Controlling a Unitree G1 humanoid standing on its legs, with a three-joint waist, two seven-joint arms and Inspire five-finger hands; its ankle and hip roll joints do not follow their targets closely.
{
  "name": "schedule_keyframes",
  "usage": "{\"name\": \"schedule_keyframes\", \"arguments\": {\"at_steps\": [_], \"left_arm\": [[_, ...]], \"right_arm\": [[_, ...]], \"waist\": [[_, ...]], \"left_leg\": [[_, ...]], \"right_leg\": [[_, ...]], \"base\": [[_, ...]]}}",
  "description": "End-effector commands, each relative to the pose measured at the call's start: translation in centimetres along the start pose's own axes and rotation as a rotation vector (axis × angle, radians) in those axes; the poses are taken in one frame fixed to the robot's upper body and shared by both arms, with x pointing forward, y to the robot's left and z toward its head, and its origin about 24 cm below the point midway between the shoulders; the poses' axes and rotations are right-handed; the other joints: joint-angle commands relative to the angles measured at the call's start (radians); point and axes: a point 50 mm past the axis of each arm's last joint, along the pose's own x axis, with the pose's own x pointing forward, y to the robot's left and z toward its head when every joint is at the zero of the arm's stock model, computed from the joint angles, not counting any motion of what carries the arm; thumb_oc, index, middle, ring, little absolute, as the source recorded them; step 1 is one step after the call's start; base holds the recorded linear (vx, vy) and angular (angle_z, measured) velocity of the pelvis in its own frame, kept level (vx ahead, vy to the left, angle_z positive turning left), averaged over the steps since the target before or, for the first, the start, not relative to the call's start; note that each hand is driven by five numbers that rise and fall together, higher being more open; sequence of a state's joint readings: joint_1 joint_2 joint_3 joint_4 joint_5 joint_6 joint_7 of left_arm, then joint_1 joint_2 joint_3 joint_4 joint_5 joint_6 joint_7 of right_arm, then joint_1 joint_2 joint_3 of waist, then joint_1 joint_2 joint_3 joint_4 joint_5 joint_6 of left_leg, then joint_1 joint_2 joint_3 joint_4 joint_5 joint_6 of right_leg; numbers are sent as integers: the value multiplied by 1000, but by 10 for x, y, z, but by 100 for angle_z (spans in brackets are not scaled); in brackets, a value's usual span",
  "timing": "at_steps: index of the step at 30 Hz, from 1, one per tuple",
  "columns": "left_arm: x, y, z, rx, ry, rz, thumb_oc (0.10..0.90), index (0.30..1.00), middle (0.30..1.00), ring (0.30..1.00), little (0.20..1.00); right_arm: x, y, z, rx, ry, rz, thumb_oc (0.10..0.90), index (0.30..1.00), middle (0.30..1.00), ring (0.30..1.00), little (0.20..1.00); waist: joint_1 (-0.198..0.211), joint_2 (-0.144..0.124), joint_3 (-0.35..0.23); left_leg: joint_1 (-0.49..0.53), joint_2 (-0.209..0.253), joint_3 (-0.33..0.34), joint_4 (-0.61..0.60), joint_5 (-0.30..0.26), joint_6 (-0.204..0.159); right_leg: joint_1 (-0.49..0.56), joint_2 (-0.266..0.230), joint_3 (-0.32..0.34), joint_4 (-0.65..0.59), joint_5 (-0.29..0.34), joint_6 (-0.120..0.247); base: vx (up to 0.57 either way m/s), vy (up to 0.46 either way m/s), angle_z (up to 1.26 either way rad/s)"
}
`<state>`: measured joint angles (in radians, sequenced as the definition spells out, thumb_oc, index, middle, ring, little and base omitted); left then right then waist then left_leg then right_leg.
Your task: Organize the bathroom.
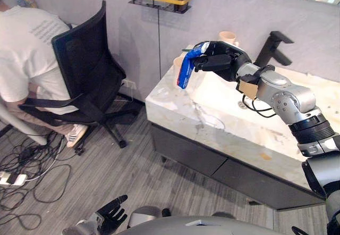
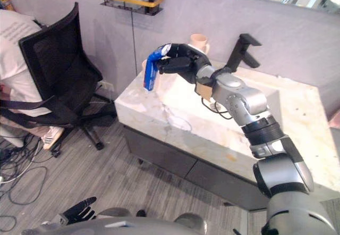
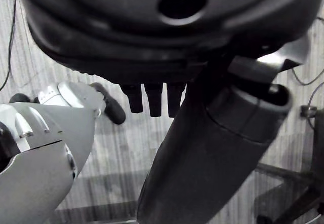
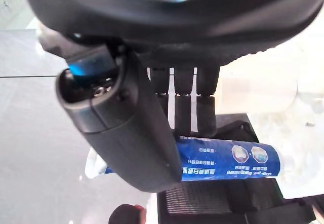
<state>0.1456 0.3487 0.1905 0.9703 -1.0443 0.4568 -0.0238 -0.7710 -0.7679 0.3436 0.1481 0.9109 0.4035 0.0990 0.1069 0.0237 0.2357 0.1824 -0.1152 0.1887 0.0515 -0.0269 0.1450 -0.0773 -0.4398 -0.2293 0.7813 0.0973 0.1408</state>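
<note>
**Tube in hand, not yet placed**

The right hand [image 1: 220, 60] grips a blue tube [image 1: 186, 68] above the counter's [image 1: 175, 105] ten o'clock corner. A cup [image 1: 228, 36] stands at its one o'clock, a shelf [image 1: 158, 0] at eleven. The left hand [image 1: 109, 213] hangs relaxed, fingers straight. Stowing remains, I judge. The tube's print is too small to read.

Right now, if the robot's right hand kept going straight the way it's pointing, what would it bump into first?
Probably the black office chair. The right hand, curled around the blue toothpaste tube, points past the counter's end toward it. Depth is hard to judge, so it might pass by.
</note>
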Motion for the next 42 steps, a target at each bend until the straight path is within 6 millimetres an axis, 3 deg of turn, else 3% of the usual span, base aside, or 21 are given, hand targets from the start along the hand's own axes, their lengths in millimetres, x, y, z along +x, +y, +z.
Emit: {"name": "schedule_keyframes", "arguments": {"at_steps": [1,2,3,4,5,8,18,26,35,42], "left_arm": [[-3,11,-6,100,26,44,800,900,900,900,900],[-4,11,-4,109,12,46,800,900,900,900,900],[-6,15,1,122,4,50,800,900,900,900,900],[-6,15,1,122,4,50,800,900,900,900,900],[-6,17,5,136,0,50,800,900,900,900,900],[-6,18,7,144,1,55,800,900,900,900,900],[-10,18,12,204,6,39,800,900,900,900,900],[-13,29,12,213,11,55,800,900,900,900,900],[-14,36,8,225,40,75,800,900,900,900,900],[-12,32,2,203,51,79,800,900,900,900,900]], "right_arm": [[-29,-23,112,-96,-477,-100,400,300,300,300,300],[-31,-22,116,-96,-494,-108,400,300,300,300,300],[-33,-21,119,-87,-506,-114,400,300,300,300,300],[-33,-21,119,-87,-506,-114,400,300,300,300,300],[-35,-25,124,-93,-506,-123,400,300,300,300,300],[-34,-33,130,-92,-516,-127,400,300,300,300,300],[-51,-42,133,-99,-572,-202,400,300,300,300,300],[-65,-54,145,-108,-595,-213,400,300,300,300,300],[-65,-55,156,-111,-628,-173,400,300,300,300,300],[-56,-43,162,-95,-625,-144,400,300,300,300,300]], "waist": [[-6,-33,-60],[-16,-52,-55],[-24,-65,-51],[-24,-65,-51],[-27,-75,-61],[-30,-83,-75],[-37,-96,-48],[-48,-93,-55],[-39,-103,-74],[-30,-105,-78]], "left_leg": [[-17,43,-102,57,-64,-128],[-13,40,-119,63,-88,-135],[-17,46,-124,82,-113,-134],[-17,46,-124,82,-113,-134],[-36,58,-125,103,-116,-129],[-29,69,-119,88,-110,-132],[-36,70,-119,88,-119,-119],[-32,77,-115,89,-124,-121],[-28,83,-124,94,-131,-123],[-14,77,-139,87,-134,-123]], "right_leg": [[25,118,39,-422,16,35],[18,122,60,-535,52,52],[6,138,91,-572,75,62],[6,138,91,-572,75,62],[36,167,108,-620,31,56],[58,189,109,-647,20,64],[4,174,97,-597,64,81],[-8,180,97,-592,36,76],[-13,181,96,-578,26,76],[-18,176,93,-559,44,79]], "base": [[77,-244,44],[101,-352,71],[61,-226,54],[51,-231,82],[61,-184,66],[61,-134,36],[59,-98,1],[56,-25,-1],[58,-17,4],[53,29,5]]}}
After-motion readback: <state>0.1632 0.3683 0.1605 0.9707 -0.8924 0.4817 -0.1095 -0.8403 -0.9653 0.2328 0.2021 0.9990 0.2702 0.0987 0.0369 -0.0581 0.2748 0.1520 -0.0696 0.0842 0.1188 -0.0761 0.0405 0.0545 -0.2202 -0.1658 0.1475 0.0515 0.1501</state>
